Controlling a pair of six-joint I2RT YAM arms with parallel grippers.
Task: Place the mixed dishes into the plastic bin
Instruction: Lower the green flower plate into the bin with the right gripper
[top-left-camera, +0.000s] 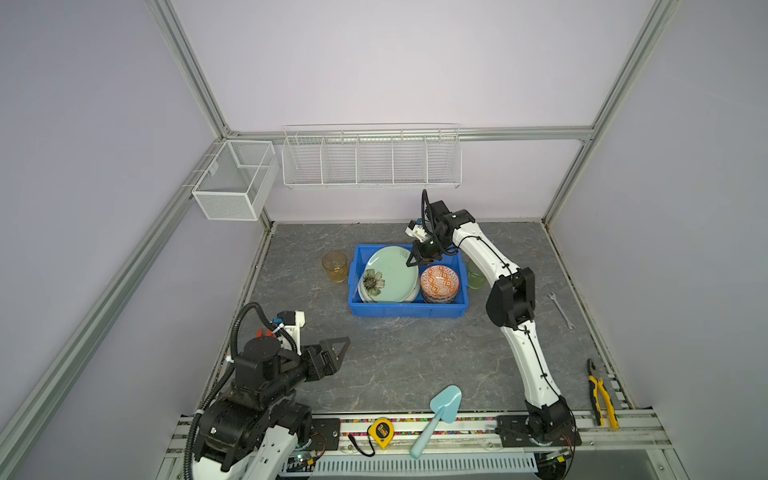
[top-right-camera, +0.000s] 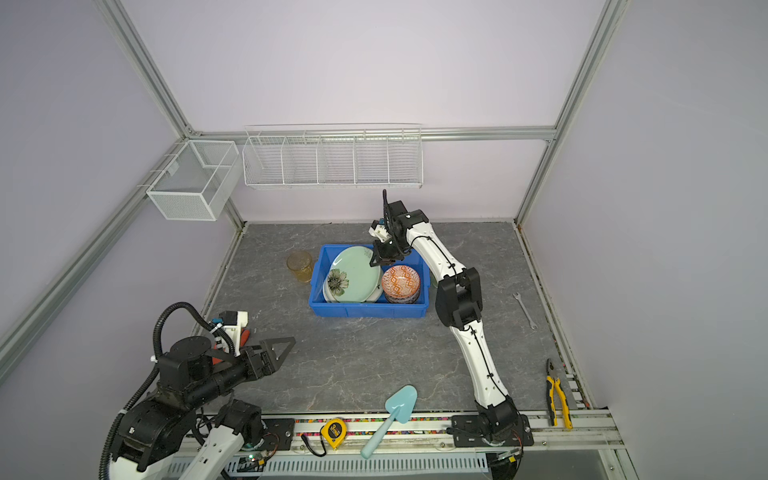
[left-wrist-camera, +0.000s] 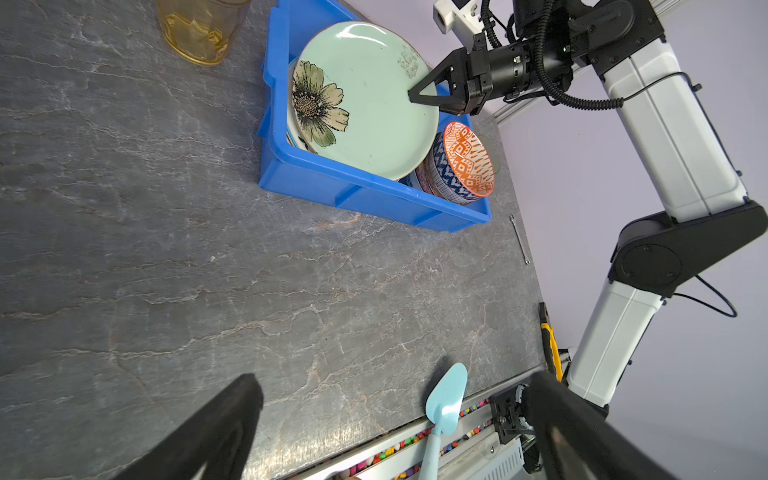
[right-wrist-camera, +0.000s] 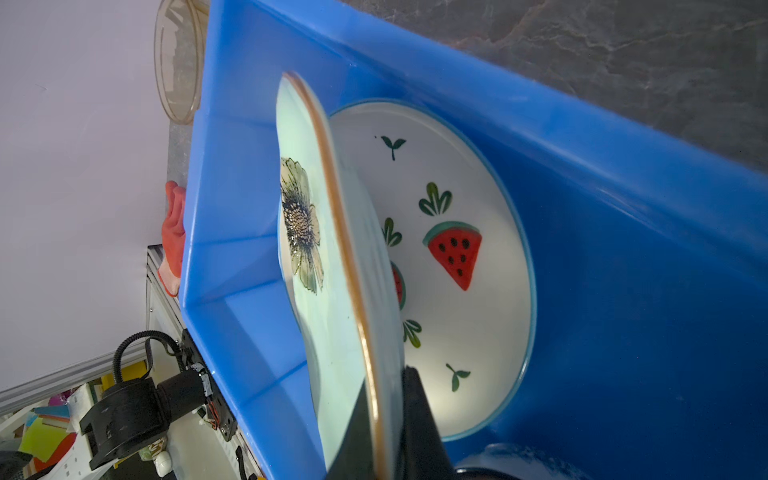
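Note:
The plastic bin (top-left-camera: 407, 309) stands at mid-table. My right gripper (right-wrist-camera: 384, 415) is shut on the rim of the mint green flower plate (top-left-camera: 390, 274), holding it tilted over the bin's left half, above the watermelon plate (right-wrist-camera: 457, 249) that lies flat inside. A stack of bowls with an orange-patterned one (top-left-camera: 439, 281) on top fills the bin's right half. An amber cup (top-left-camera: 335, 266) stands on the table left of the bin, and a green cup (top-left-camera: 476, 276) stands right of it. My left gripper (top-left-camera: 338, 353) hangs open and empty near the front left.
A light-teal scoop (top-left-camera: 440, 411) and a yellow tape measure (top-left-camera: 381, 432) lie at the front edge. Pliers (top-left-camera: 600, 395) and a wrench (top-left-camera: 561, 309) lie along the right side. White wire baskets (top-left-camera: 370, 160) hang on the back wall.

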